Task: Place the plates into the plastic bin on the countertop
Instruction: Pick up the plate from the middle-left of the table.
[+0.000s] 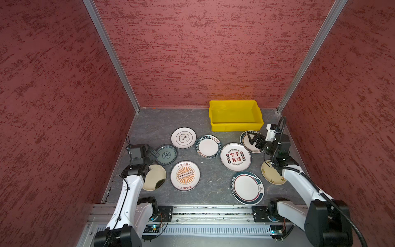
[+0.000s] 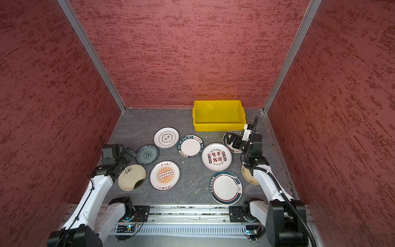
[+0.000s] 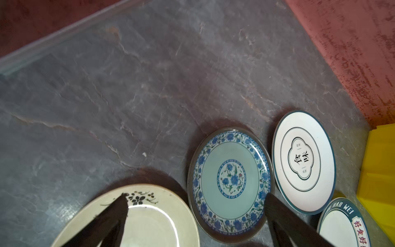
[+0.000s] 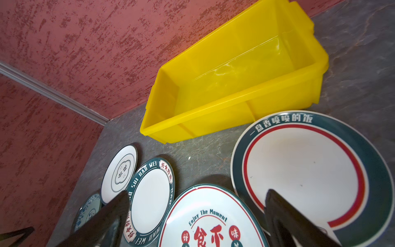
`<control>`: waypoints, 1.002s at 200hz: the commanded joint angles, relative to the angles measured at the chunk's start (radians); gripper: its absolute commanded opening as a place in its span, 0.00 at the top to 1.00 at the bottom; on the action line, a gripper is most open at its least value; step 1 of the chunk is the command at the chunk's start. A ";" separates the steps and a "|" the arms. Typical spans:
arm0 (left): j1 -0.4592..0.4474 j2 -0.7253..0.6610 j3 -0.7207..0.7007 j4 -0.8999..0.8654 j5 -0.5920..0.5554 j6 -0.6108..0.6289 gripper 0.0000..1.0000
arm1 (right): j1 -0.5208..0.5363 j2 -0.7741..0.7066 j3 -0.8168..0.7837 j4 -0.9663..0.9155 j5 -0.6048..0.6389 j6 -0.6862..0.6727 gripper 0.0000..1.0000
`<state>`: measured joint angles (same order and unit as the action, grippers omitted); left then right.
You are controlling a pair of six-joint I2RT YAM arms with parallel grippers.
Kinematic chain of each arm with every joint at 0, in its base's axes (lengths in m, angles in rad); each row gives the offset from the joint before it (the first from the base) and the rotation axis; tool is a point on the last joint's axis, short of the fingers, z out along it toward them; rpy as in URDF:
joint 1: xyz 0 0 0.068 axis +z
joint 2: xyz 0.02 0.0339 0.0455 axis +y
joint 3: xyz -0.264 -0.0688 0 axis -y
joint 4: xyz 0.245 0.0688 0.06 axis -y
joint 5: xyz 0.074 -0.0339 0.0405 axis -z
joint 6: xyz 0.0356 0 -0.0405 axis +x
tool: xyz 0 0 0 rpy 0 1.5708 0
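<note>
Left hand (image 3: 196,197), right hand (image 4: 197,192) agape; apparently nine plates (image 1: 185,175), one bin (image 1: 236,126).

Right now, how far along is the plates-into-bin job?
Done: nothing; the yellow bin is empty. In hand: nothing held; the right gripper, fingers open, is over the teal-rimmed plate next to the bin, and the left gripper, also open, sits by the blue floral plate. Left: all nine plates, the sunburst plate included, lie on the countertop.
</note>
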<state>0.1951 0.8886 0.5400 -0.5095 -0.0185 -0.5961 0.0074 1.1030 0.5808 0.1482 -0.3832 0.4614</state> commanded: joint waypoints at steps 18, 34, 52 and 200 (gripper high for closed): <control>0.094 0.087 0.003 0.125 0.300 0.007 0.10 | 0.008 -0.022 0.045 0.019 -0.155 0.018 0.01; 0.123 0.105 -0.006 0.159 0.328 0.010 0.16 | 0.009 -0.036 0.040 0.049 -0.195 0.037 0.01; 0.136 0.108 -0.012 0.183 0.325 0.010 0.23 | 0.008 -0.060 0.022 0.093 -0.191 0.059 0.01; 0.196 0.361 -0.022 0.341 0.388 0.012 0.37 | 0.009 -0.095 -0.054 0.258 -0.208 0.134 0.01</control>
<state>0.3820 1.2293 0.5358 -0.2268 0.3386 -0.5903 0.0116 1.0031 0.5343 0.3511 -0.5755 0.5694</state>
